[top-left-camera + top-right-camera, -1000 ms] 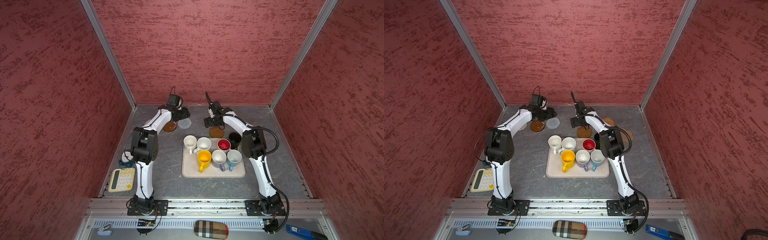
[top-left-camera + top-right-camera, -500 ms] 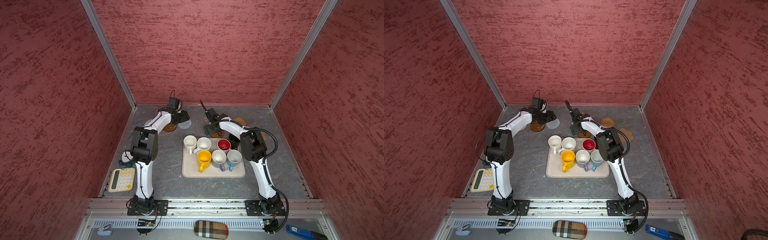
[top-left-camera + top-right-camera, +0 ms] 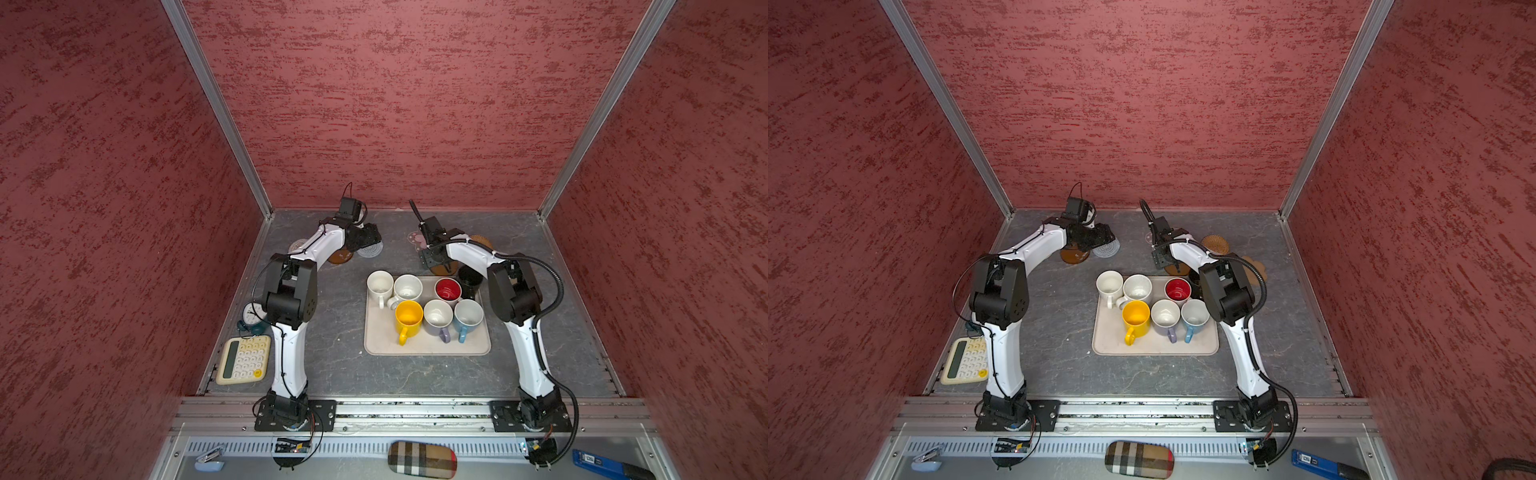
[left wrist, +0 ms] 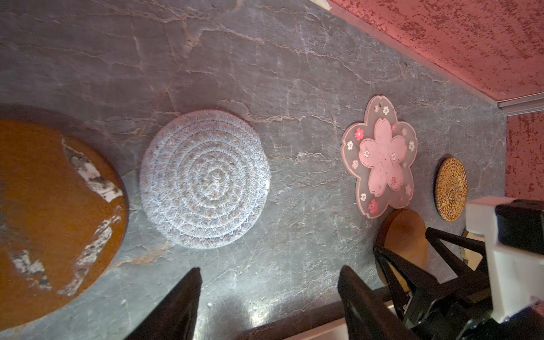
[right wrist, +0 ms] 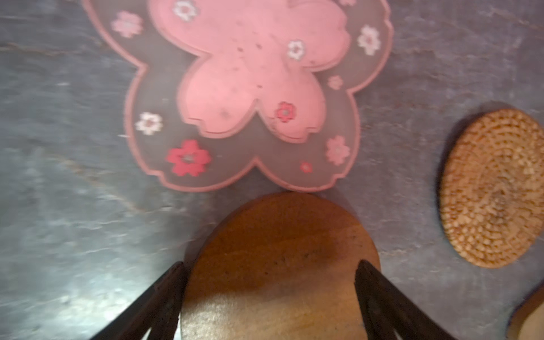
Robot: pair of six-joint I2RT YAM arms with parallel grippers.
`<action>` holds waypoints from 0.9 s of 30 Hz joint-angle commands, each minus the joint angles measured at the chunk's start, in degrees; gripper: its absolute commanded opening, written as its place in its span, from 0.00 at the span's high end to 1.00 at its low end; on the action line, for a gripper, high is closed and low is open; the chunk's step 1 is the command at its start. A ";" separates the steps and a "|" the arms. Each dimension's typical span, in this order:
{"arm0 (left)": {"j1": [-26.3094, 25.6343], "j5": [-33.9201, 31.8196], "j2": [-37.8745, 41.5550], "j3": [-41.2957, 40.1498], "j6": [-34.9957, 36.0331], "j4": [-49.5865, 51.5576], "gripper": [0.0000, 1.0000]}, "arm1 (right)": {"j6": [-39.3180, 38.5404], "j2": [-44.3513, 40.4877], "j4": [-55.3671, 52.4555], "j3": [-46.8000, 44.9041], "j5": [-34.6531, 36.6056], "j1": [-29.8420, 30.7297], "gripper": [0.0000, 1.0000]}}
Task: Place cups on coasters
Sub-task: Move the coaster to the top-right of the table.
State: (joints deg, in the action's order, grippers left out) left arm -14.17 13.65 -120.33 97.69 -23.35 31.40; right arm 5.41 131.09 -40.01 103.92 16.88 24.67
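Cups: all seven stand upright on the beige tray (image 3: 386, 347), on the worktop (image 3: 332, 374) right of centre; none sits on a coaster. Far row, left to right: white cup (image 3: 380, 284), second white cup (image 3: 408, 287), red-lined cup (image 3: 448, 289), black cup (image 3: 469, 279) at the tray's far right corner, partly behind the right arm. Near row: yellow cup (image 3: 409, 316), lavender cup (image 3: 437, 316), light blue cup (image 3: 468, 313), handles toward the near edge.

Coasters: all lie on the worktop, farther back than the tray. Left group: beige woven round (image 3: 296, 246), mostly under the left arm; brown disc (image 3: 340, 259); grey woven round (image 4: 206, 179) just right of it. Right group: pink flower (image 5: 259, 73); second brown disc (image 5: 279, 235) just near of it, edges almost meeting; rattan round (image 5: 494, 191) to the right; lobed cork (image 3: 1259, 264) nearer and farther right, half hidden by a cable.

Left claw (image 4: 269, 268): jaws well apart, nothing between them, over bare worktop beside the grey woven round.

Right claw (image 5: 270, 265): jaws spread wide, one at each side of the second brown disc. Wrist view blurred; cannot tell whether the tips touch it.

Periphery: calculator (image 3: 245, 359) and small clock (image 3: 253, 318) at the near left
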 commanded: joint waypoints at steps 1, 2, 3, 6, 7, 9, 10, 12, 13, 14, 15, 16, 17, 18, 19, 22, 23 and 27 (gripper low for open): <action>-0.24 0.36 1.35 -0.01 -0.29 -1.29 0.25 | -1.22 -2.38 0.78 -1.77 1.88 -1.95 0.11; -0.28 0.67 1.26 0.27 -0.45 -1.30 0.25 | -1.17 -2.65 1.04 -2.17 1.80 -2.28 0.11; -0.24 0.91 1.15 0.61 -0.54 -1.24 0.25 | -1.19 -2.83 1.24 -2.39 1.67 -2.55 0.11; -0.42 1.01 0.57 2.18 -0.47 -0.51 0.25 | -1.17 -2.94 1.23 -2.39 1.59 -3.69 0.11; -0.48 0.94 0.29 2.68 -0.34 -0.14 0.25 | -1.12 -2.94 1.23 -2.24 1.41 -4.07 0.10; -0.50 0.81 -0.20 3.57 -0.12 0.48 0.25 | -1.06 -3.24 1.32 -1.85 0.18 -4.53 0.11; -0.42 0.76 -0.42 3.88 0.05 0.83 0.25 | -1.26 -3.54 1.78 -1.81 -1.06 -4.62 0.10; -0.28 0.59 -0.77 4.30 0.23 1.28 0.25 | -1.51 -4.45 2.92 -1.80 -3.59 -4.64 0.10; -0.25 0.59 -0.94 4.48 0.24 1.38 0.25 | -1.62 -4.70 3.31 -1.38 -4.73 -4.68 0.09; -0.21 0.63 -1.04 4.59 0.32 1.55 0.25 | -1.83 -4.94 3.52 -0.82 -5.67 -4.67 0.09; -0.17 0.59 -1.26 4.86 0.47 1.86 0.25 | -2.01 -4.96 3.44 0.08 -6.35 -4.63 0.08; -0.15 0.57 -1.55 5.25 0.74 2.32 0.25 | -2.26 -4.83 3.31 1.18 -7.07 -4.67 0.08; -0.15 0.32 -2.02 5.79 1.02 2.91 0.25 | -2.47 -4.50 3.03 2.56 -7.98 -4.63 0.07; -0.14 0.08 -2.39 6.20 1.34 3.37 0.25 | -2.66 -4.08 2.78 3.81 -8.93 -4.67 0.07; -0.07 -0.27 -2.87 6.62 1.66 3.74 0.24 | -2.65 -3.47 2.32 5.64 -10.40 -4.83 0.07; 0.69 -0.25 -5.09 8.05 2.13 3.99 0.24 | -2.00 -0.74 1.14 11.28 -14.67 -5.39 0.06; 1.02 0.09 -6.39 9.46 2.30 4.69 0.25 | -1.87 0.45 0.78 13.51 -15.62 -5.55 0.07; 1.44 0.17 -10.53 14.56 3.05 7.53 0.27 | -0.61 6.43 -1.48 22.52 -19.81 -6.45 0.13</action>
State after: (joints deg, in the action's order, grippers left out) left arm -13.32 13.89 -128.57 109.82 -21.93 36.23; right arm 4.45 132.73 -39.27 122.39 2.55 19.14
